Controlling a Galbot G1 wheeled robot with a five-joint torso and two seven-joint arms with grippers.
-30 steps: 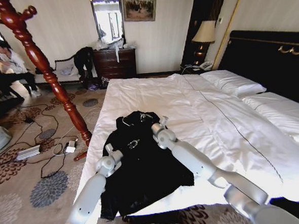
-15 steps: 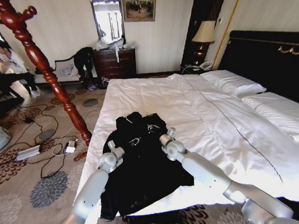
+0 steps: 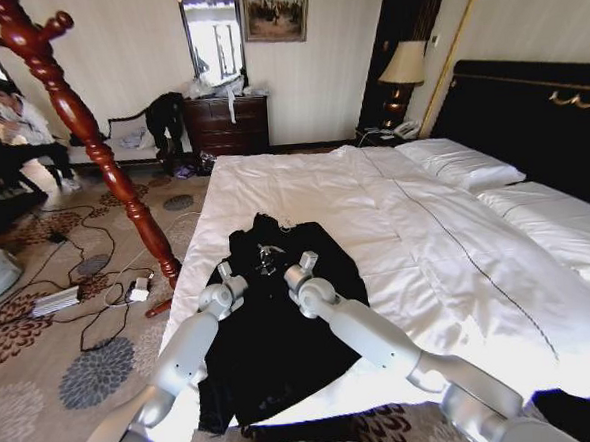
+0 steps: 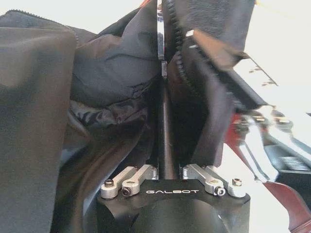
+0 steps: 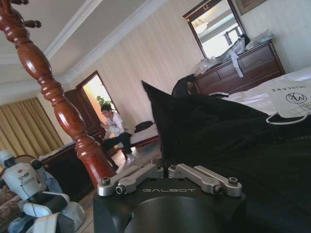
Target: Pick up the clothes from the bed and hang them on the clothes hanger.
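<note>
Since a second ago my right hand [image 3: 302, 268] has drawn back leftward from the collar's right side to the coat's upper middle, and my left hand [image 3: 226, 280] has crept farther forward to the coat's left edge. The clothes [image 3: 282, 332] lie flat on the near left corner of the bed [image 3: 426, 233], collar bunched up between both hands. My left hand's fingers are clamped together on a fold of black fabric; my right hand's are shut on nothing. The clothes hanger [image 3: 79, 124] stands to the left, apart.
</note>
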